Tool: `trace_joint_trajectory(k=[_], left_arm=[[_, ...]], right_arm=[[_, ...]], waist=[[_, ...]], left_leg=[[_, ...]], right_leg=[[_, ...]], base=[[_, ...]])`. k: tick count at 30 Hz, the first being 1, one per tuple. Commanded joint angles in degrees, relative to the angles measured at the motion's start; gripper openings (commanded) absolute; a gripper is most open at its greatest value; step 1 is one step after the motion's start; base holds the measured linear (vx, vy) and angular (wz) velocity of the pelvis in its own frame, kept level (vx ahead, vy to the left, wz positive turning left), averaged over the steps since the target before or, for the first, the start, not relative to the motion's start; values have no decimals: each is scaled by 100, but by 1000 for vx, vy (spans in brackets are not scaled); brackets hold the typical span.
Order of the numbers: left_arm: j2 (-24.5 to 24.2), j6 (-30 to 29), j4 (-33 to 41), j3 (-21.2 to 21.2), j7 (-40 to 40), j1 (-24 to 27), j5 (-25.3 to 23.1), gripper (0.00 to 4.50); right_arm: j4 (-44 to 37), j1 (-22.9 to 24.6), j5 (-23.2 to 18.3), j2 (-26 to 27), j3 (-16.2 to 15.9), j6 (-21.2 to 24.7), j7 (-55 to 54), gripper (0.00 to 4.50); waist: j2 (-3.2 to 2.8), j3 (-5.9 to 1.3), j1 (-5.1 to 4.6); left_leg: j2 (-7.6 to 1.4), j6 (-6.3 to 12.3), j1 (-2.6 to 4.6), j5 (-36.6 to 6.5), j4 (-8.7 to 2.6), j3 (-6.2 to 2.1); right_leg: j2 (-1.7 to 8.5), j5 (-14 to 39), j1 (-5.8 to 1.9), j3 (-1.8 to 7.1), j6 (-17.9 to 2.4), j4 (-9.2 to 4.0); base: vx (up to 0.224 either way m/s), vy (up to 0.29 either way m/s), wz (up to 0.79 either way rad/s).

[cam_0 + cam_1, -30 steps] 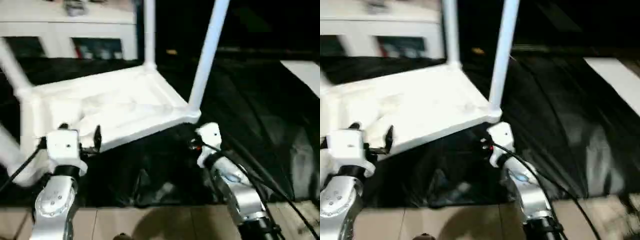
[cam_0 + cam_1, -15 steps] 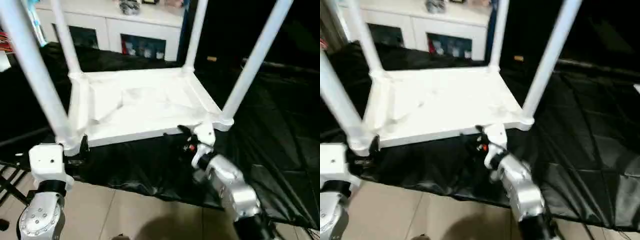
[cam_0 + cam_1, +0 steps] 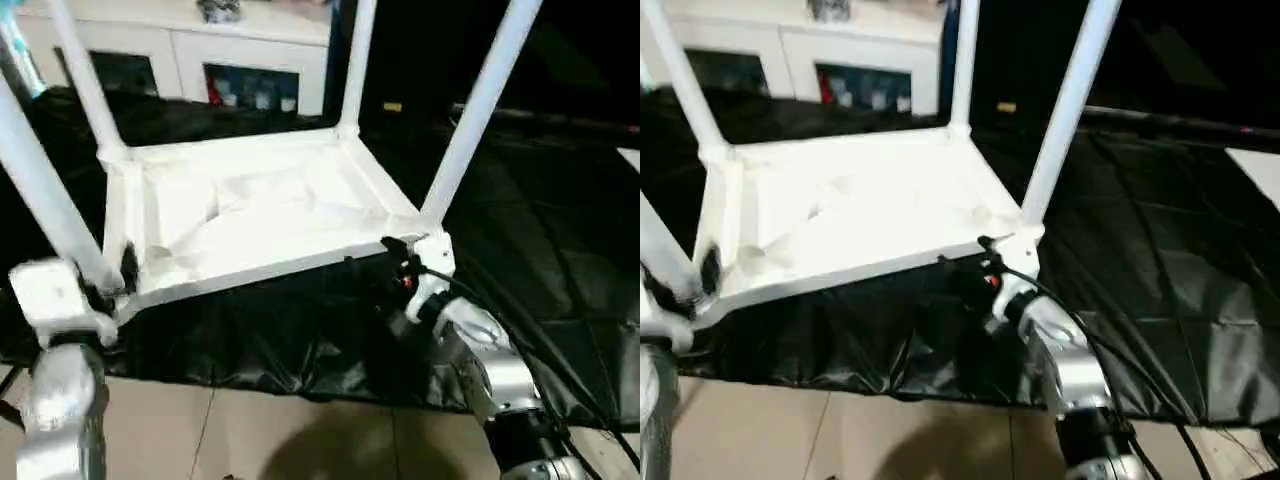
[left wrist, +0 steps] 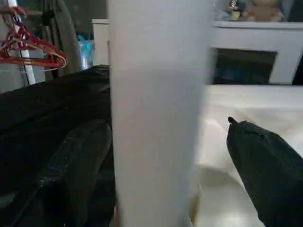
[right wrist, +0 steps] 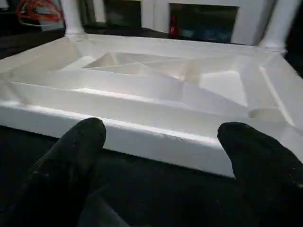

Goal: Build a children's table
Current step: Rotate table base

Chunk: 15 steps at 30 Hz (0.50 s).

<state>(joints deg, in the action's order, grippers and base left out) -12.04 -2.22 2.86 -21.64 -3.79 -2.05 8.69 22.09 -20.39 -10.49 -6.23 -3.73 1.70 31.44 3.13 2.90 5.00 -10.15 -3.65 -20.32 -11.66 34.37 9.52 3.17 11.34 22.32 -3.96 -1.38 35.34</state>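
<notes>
The children's table lies upside down on the black cloth, its white ribbed tabletop [image 3: 260, 215] facing up. All its legs stand upright in the corner sockets, among them the near left leg [image 3: 45, 190] and the near right leg [image 3: 480, 110]. My left gripper [image 4: 161, 156] is open at the near left corner, with the base of that leg [image 4: 156, 118] between its black fingers [image 4: 75, 170]. My right gripper [image 3: 395, 262] is open just below the near right corner. Its fingers [image 5: 71, 156] point at the tabletop's near edge [image 5: 142, 142] with nothing between them.
The black-draped table [image 3: 560, 250] stretches to the right and behind. A white cabinet [image 3: 250, 50] stands at the back. Tiled floor [image 3: 250, 440] lies below the cloth's front edge. Red hangers [image 4: 33, 56] hang to one side. Cables run along my right forearm [image 3: 480, 360].
The head camera has swung, so the whole picture has shifted. My right gripper's fingers have spread wider by the near right corner. The left gripper, still open, has moved around the near left leg.
</notes>
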Motion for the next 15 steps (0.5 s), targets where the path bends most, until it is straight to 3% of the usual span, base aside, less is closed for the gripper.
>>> trace_joint_trajectory(k=[1, 2, 4, 8, 9, 10, 12, 13, 15], left_arm=[[-37, -93, -165, 18, -233, -96, 166, 450], [-58, -128, -237, 56, -324, -158, 202, 450], [-122, -195, -433, 170, -760, -286, 431, 450], [-362, -353, -537, 542, -1675, -197, 698, 450], [-456, -514, -415, 713, -2088, -67, 877, 450], [-508, -620, -336, 800, -2285, 11, 972, 450], [-741, -941, 8, 1187, -3039, 326, 1252, 450], [-746, -945, 23, 1206, -3062, 329, 1257, 450], [-769, -1090, 135, 1288, -3252, 312, 1422, 450]], right_arm=[[102, -93, 32, -44, -30, -19, 105, 435], [156, -126, 42, -64, -45, -24, 143, 435], [282, -216, 70, -105, -85, -15, 229, 435], [595, -428, 167, -125, -17, -8, 58, 435], [742, -510, 270, -145, -6, 14, -111, 435], [835, -553, 332, -163, 3, 33, -228, 435], [1235, -722, 594, -277, 69, 102, -764, 435], [1258, -732, 604, -291, 77, 104, -789, 435], [1407, -793, 683, -362, 116, 74, -1004, 435]], waist=[[1, -350, 6], [-54, -356, 17], [60, -342, 18], [91, -301, 25], [108, -284, 51], [100, -273, 63], [150, -255, 64], [125, -254, 86], [162, -236, 115]], left_leg=[[-313, 362, 2, -441, -425, -109], [-324, 378, 30, -420, -426, -107], [-319, 380, 35, -460, -426, -74], [-350, 159, 104, -838, -468, -60], [-357, 13, 133, -1080, -481, -43], [-354, -23, 136, -1146, -496, -39], [-358, -152, 133, -1278, -522, -40], [-349, -224, 171, -1423, -518, -21], [-337, -256, 221, -1572, -504, 22]], right_leg=[[484, 2, -243, 325, -1016, -312], [497, -51, -229, 326, -1091, -292], [515, 121, -226, 335, -1115, -300], [507, 512, -165, 340, -1065, -349], [514, 760, -140, 345, -1033, -373], [515, 854, -135, 350, -1016, -383], [523, 1194, -121, 352, -963, -389], [502, 1342, -97, 355, -874, -411], [482, 1338, -48, 381, -820, -448]], base=[[0, 0, 0], [0, 0, 0], [0, 0, 0], [0, 0, 0], [0, 0, 0], [0, 0, 0], [0, 0, 0], [0, 0, 0], [0, 0, 0]])
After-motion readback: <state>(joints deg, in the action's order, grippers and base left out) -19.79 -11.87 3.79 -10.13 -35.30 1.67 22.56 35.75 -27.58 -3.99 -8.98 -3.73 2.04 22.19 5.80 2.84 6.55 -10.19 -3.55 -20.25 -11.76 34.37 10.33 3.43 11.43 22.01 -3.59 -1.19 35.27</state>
